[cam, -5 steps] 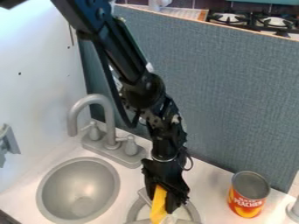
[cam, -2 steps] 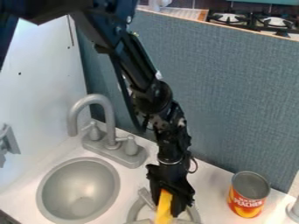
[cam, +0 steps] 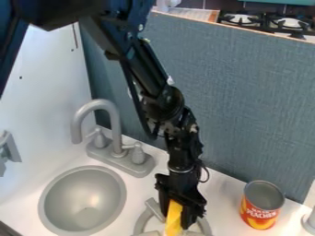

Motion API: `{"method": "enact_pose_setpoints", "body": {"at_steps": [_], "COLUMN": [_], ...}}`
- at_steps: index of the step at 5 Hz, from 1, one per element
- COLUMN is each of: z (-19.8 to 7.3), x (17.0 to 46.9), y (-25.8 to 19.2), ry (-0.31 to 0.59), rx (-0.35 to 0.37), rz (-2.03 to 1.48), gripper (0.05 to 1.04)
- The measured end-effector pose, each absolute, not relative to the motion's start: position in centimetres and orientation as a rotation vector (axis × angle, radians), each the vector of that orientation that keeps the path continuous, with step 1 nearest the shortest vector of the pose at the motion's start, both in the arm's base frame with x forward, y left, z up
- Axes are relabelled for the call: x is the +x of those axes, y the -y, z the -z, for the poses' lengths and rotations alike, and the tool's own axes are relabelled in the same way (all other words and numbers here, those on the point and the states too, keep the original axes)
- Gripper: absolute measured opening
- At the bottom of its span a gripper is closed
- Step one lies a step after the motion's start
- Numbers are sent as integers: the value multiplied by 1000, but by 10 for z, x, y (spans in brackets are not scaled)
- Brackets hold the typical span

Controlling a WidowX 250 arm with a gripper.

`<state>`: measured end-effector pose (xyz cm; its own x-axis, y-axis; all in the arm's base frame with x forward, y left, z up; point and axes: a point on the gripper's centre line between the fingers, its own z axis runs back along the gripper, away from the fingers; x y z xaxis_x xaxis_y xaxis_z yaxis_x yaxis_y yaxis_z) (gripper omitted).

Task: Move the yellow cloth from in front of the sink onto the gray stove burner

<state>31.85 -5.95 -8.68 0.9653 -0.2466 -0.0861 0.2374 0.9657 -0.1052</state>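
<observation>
The tool (cam: 176,220), partly open, grips a yellow object (cam: 174,215) by the gray ring (cam: 140,223) (red-and-yellow can (cam: 262,205) nearby).

Gray faucet (cam: 115,129), basin (cam: 83,196), can (cam: 259,214) (upright)

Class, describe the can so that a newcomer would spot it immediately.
Start at the tall blue-grey panel behind the white counter. Just before its right-hand end stands the can. Unlike the plain grey faucet and basin, it wears a red-and-yellow label.
</observation>
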Motion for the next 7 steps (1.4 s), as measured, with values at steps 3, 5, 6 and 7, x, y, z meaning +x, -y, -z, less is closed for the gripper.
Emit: {"method": "enact_pose_setpoints", "body": {"at_steps": [3, 5, 6, 7], "z": [86, 63, 41, 23], "x": [307, 298, 284, 262], "y": [60, 57, 54, 61], "ry": [-118, -59, -24, -23], "rx": [-52, -42, -27, -1], "rz": [288, 262, 228, 253], "gripper": [999, 999, 999, 999]}}
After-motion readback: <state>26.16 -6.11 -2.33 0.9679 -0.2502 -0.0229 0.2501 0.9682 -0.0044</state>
